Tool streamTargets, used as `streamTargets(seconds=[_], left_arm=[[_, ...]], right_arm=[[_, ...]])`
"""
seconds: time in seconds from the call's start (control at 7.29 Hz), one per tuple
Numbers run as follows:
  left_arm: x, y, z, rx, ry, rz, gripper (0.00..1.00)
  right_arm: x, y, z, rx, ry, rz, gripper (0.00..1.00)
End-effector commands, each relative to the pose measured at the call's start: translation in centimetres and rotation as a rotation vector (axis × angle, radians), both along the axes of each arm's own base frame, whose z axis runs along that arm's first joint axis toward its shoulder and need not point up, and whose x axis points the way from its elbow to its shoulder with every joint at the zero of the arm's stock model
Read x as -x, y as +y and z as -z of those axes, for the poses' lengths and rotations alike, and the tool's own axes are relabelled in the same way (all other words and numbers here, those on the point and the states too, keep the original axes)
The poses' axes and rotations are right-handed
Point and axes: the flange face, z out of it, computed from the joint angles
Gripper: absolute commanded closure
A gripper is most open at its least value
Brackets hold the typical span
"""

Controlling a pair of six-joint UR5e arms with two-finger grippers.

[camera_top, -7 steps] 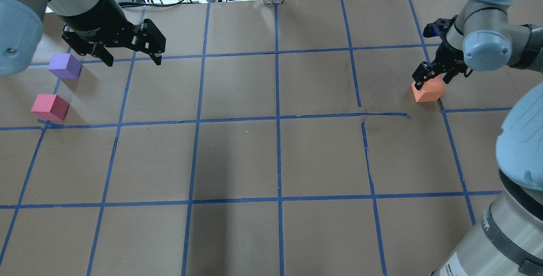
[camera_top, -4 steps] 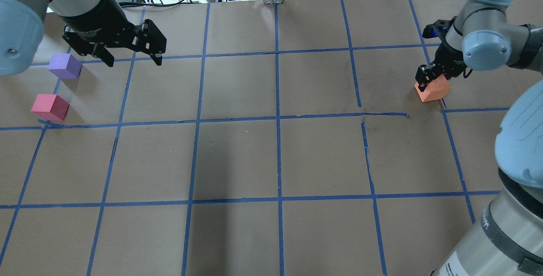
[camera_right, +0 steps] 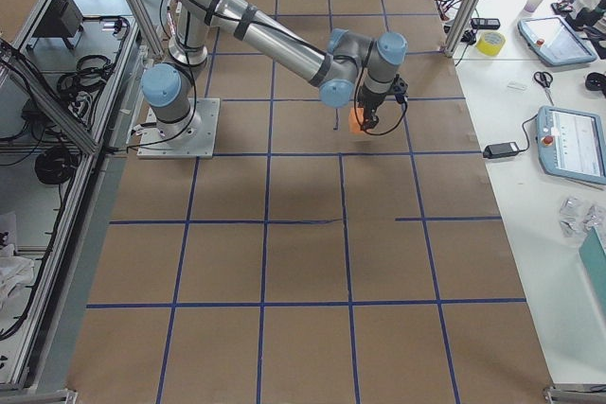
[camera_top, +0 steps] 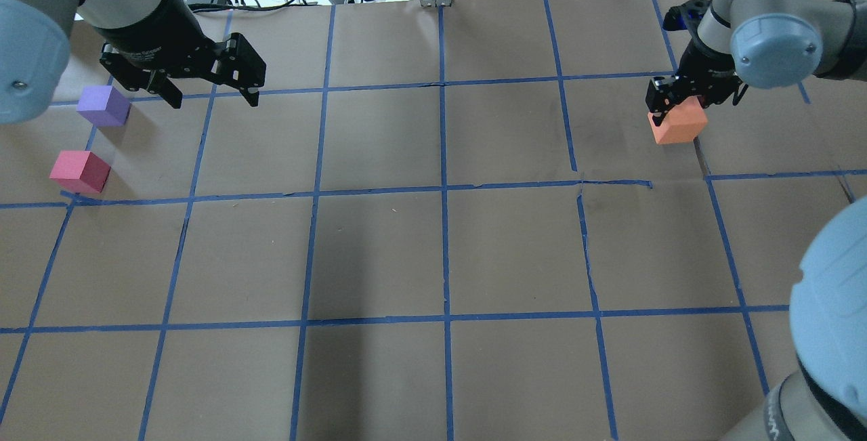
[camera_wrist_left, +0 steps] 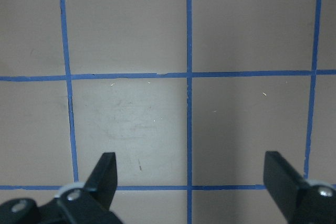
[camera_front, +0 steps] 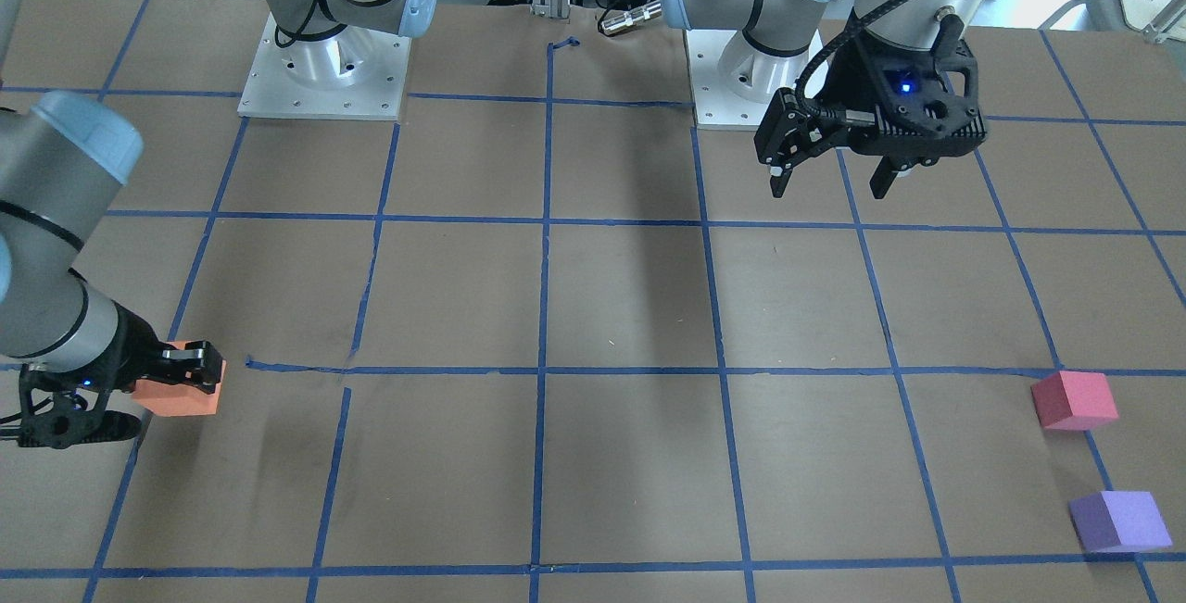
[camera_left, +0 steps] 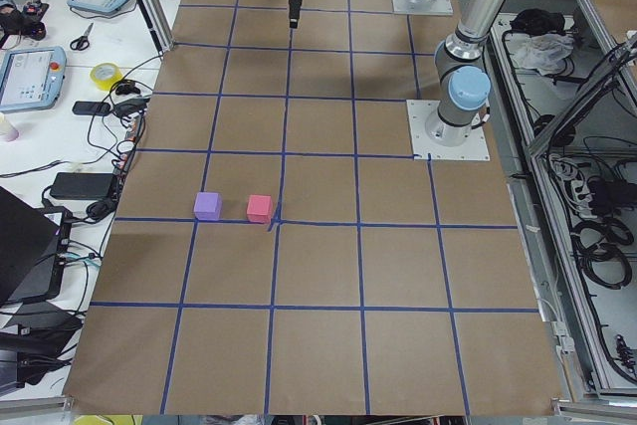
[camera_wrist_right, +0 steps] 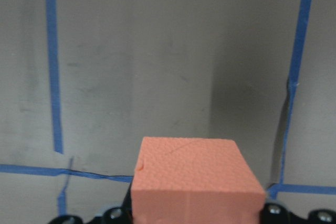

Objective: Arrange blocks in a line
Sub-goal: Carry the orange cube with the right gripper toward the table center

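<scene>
Right gripper (camera_top: 677, 109) is being pressed shut on the orange block (camera_top: 676, 131), which is being partly hidden under it, its top being held flat.

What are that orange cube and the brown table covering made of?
The orange cube looks like soft foam: matte, no shine, with a fine pebbled grain and a faint crease on top. The brown covering is probably kraft paper: flat, dull, and torn in spots along the blue lines, which look like painter's tape.
</scene>
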Motion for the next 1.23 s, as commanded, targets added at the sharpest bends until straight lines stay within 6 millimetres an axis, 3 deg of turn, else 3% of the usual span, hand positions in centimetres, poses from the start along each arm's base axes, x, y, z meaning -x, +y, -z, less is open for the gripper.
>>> streamTargets(seconds=[0.0, 0.41, 0.55, 0.82, 1.1], left_arm=[[0.0, 0.0, 0.1, -0.002, 0.000, 0.000, 0.00], [-0.2, -0.1, 0.0, 0.001, 0.000, -0.005, 0.00], [-0.3, -0.1, 0.0, 0.001, 0.000, -0.006, 0.00], [-0.3, 0.0, 0.0, -0.001, -0.002, -0.006, 0.00], [-0.6, 0.0, -0.2, 0.002, -0.011, -0.010, 0.00]], right_arm=[[-11.1, 0.7, -1.6, 0.086, 0.013, 0.097, 1.00], [-24.2, -0.8, 1.1, 0.139, -0.015, 0.122, 1.00], [-27.5, -1.2, 2.0, 0.138, -0.022, 0.137, 1.00], [-32.9, -0.4, 4.4, 0.121, -0.026, 0.174, 1.00], [-36.6, 0.4, 7.1, 0.095, -0.018, 0.197, 1.00]])
